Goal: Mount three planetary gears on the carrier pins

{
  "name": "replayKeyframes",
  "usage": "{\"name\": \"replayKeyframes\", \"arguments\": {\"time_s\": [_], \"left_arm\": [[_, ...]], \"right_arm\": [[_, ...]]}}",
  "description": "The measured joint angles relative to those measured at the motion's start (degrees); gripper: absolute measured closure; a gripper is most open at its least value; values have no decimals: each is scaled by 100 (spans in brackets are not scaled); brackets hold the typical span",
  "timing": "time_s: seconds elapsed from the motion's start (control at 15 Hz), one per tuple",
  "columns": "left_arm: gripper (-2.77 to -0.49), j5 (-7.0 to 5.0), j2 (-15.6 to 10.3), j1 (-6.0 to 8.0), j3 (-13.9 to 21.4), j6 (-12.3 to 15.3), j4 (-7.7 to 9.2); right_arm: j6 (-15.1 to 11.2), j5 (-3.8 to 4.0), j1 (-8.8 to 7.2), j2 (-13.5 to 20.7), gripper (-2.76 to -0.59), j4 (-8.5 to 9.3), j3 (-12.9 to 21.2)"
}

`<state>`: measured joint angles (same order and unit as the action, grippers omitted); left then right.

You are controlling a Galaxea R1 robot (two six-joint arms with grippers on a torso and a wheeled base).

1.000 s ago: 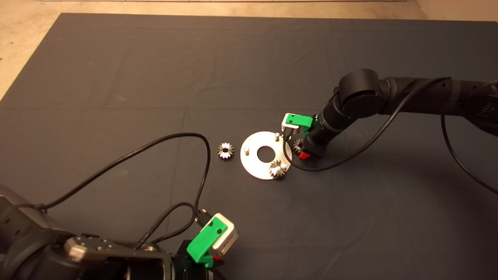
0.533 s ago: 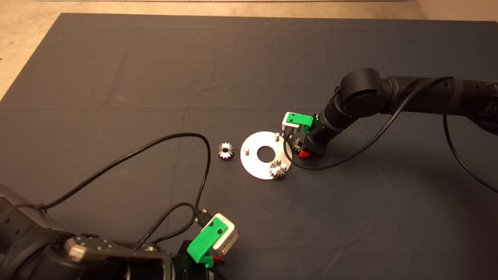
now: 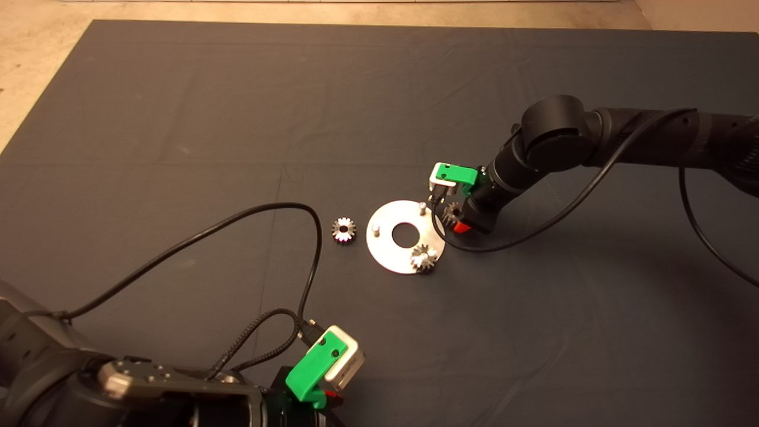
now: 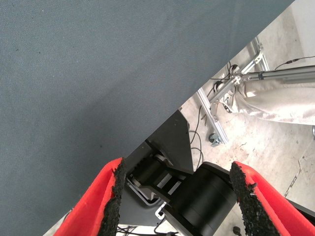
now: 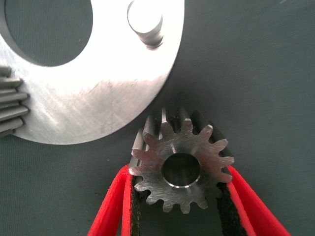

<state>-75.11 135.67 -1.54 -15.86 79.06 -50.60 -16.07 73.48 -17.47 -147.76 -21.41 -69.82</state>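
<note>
Dark matting is covering the table, where the right tool (image 5: 179, 204) is pinching a planetary gear (image 5: 181, 166) just right of the silver disc (image 3: 385, 249). Any bore misalignment with the bare far pin (image 5: 144, 22) risks jamming or dropping it. Parked near-left, the left tool (image 4: 179, 201) is gaping empty.

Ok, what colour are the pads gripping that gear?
Black pads on red fingers, clamped on the steel gear; clearest in the right wrist view.

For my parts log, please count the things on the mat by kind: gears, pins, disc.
Gears: 3 (one on the mat, one on a pin, one in the right tool)
Bare pins: 2 ()
Disc: 1
Total: 6
</note>
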Motion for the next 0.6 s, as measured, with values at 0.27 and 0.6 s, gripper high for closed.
{"name": "replayKeyframes", "arguments": {"time_s": [0.27, 0.6], "left_arm": [[-146, 20, 1, 0, 2, 0, -2], [-146, 79, 2, 0, 1, 2, -2]], "right_arm": [[0, -30, -157, -4, -86, 0, -2], [-2, -233, -262, -113, -86, 0, -184]]}}
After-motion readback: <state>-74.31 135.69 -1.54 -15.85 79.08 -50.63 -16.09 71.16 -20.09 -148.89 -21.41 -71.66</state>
